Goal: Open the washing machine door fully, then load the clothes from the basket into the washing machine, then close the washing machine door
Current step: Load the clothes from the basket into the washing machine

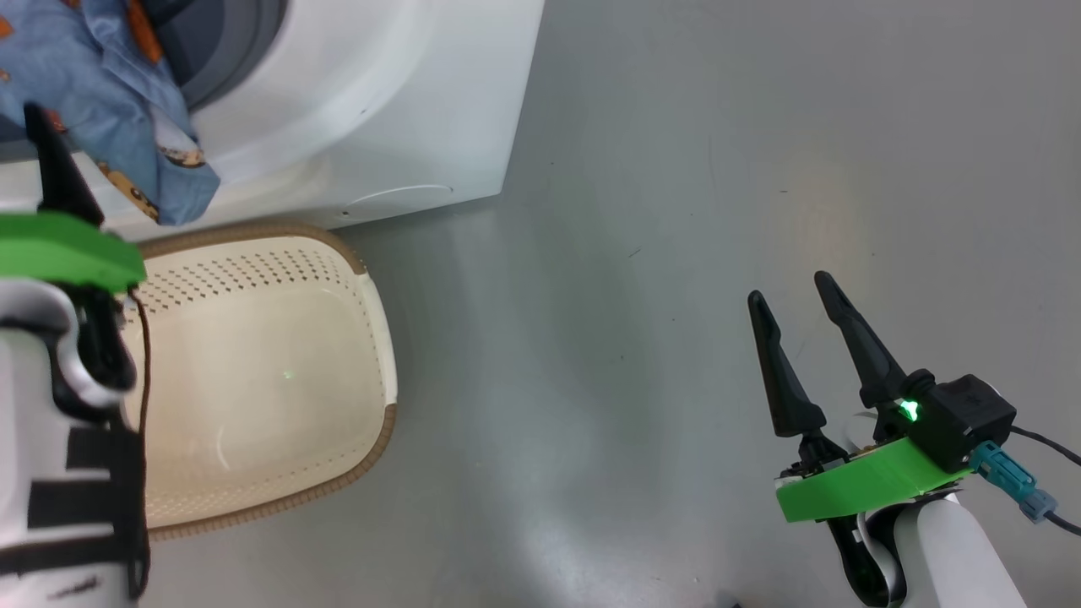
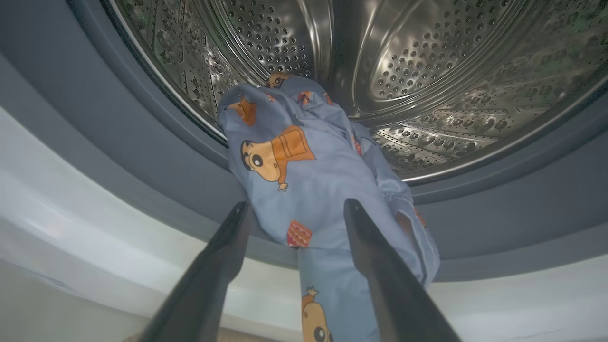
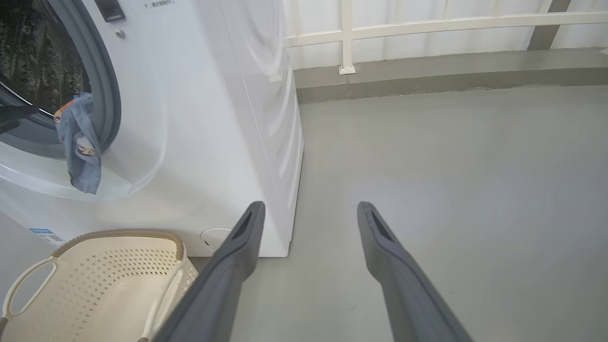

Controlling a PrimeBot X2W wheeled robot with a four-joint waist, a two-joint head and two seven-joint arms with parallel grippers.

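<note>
Our left claw [image 2: 295, 203] is spread wide at the mouth of the washing machine [image 1: 380, 127]. There the clothes [image 2: 304, 190] drape over the grey rubber ring [image 2: 498, 204], partly inside the drum [image 2: 427, 71]. Our right claw [image 1: 787, 287], fingers apart, hangs over the floor [image 1: 633, 338], well apart from the basket [image 1: 253, 270].

even, bright overhead light; soft glare patches on the grey floor [image 1: 676, 253]. steel drum [image 2: 427, 71] glints with reflections. wrist views bend at edges, near fingers [image 2: 380, 275] blurred.
</note>
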